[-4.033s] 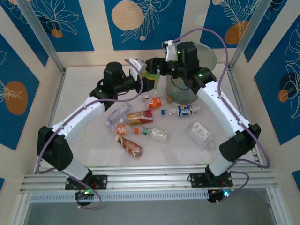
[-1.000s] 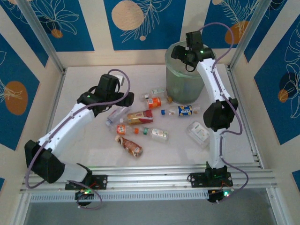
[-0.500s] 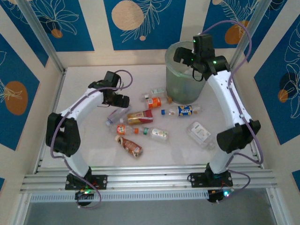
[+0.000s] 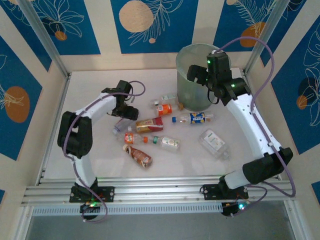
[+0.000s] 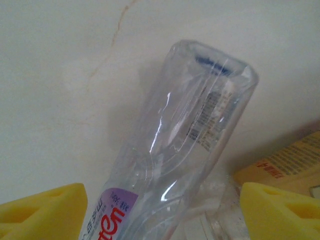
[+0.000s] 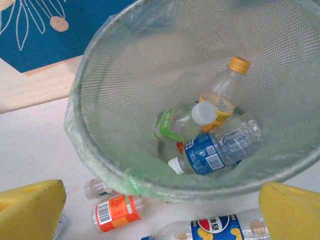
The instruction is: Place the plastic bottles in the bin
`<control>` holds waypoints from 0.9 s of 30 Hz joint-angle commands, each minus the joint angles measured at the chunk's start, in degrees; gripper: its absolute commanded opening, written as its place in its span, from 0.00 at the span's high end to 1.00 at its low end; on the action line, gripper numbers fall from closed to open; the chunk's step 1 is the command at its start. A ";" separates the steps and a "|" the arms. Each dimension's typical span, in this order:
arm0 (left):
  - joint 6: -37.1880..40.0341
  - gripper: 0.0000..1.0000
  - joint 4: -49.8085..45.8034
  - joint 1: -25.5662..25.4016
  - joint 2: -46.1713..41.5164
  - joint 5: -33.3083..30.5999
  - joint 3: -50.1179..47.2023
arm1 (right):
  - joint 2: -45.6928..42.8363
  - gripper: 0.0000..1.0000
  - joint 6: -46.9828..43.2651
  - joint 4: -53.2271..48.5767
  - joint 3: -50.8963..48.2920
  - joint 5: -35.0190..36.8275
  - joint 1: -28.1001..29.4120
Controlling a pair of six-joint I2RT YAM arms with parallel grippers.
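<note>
Left pincer (image 4: pixel 128 111) is hanging low over the worktop (image 4: pixel 90 150) with its yellow fingers (image 5: pixel 42 210) standing part way open, one on each side of a clear bottle (image 5: pixel 185 135) with a purple label. One finger is sitting right beside the bottle and the other is showing a small gap, so I am judging that nothing is being squeezed yet. The clear bottle is lying flat on its side right under this pincer. Its long way is running away from the wrist camera, tilting a little to the right. The fingers are standing across it, which is looking like a good way to pinch it.

Right pincer (image 4: pixel 199 76) is hanging over the near rim of the bin (image 4: pixel 187 96), wide open and holding nothing. The bin is standing at the far right of the worktop, well apart from the left pincer. Inside it an orange-capped bottle (image 6: pixel 223 89), a white-capped bottle (image 6: pixel 180 122) and a blue-label bottle (image 6: pixel 220 147) are lying together.

More bottles are waiting on the worktop between the two arms, such as the orange-label bottle (image 4: pixel 164 108). The left arm is the nearer one to the clear bottle, so the next job is probably closing on it, lifting it, and carrying it right and away toward the bin
</note>
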 commanded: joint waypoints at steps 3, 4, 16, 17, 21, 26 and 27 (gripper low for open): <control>1.59 0.22 -3.22 0.96 2.59 -3.39 2.21 | -2.80 0.01 0.83 2.34 -1.83 2.58 1.31; 1.61 0.23 -3.44 1.21 3.02 -3.85 2.48 | -3.00 0.01 0.84 2.41 -2.07 2.68 1.63; 1.96 0.25 -2.90 6.00 8.26 -3.05 4.79 | -3.91 0.01 0.57 3.15 -3.45 4.95 4.17; 1.87 0.25 -2.73 6.27 8.59 -2.59 5.02 | -4.00 0.01 0.49 3.29 -3.58 5.10 4.31; 1.54 0.32 -1.94 6.79 9.75 -1.45 5.41 | -4.06 0.01 0.31 3.75 -4.01 5.11 4.67; 1.69 0.40 -1.31 6.93 9.24 -1.71 5.68 | -4.18 0.01 0.92 3.71 -4.64 4.82 4.82; 1.71 0.42 -1.26 6.92 8.79 -1.71 5.69 | -4.23 0.01 1.07 3.67 -4.82 4.63 4.84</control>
